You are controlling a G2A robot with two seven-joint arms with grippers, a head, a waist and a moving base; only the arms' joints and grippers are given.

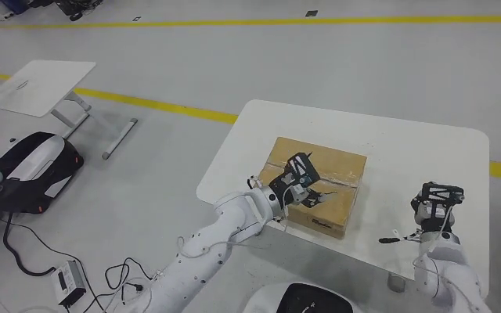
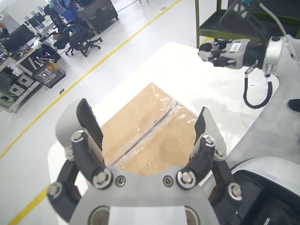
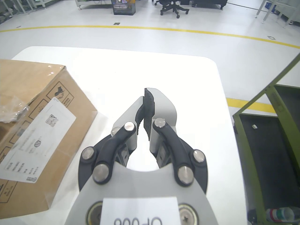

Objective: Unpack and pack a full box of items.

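Note:
A brown cardboard box (image 1: 329, 168) lies closed on the white table (image 1: 407, 149), its top seam covered with clear tape (image 2: 150, 129). My left gripper (image 1: 304, 181) hovers just above the box lid near the seam, open, with nothing between its fingers (image 2: 90, 122). My right gripper (image 1: 438, 202) is over the bare table near the right front corner, well apart from the box (image 3: 35, 118), and its jaws are shut on nothing (image 3: 146, 108). In the left wrist view the right gripper (image 2: 208, 54) appears beyond the box.
A green metal cart (image 3: 269, 141) stands just off the table's right edge, with a bottle low in it (image 3: 279, 214). A second small white table (image 1: 39, 86) is far left. A yellow floor line (image 1: 156, 103) runs behind the table.

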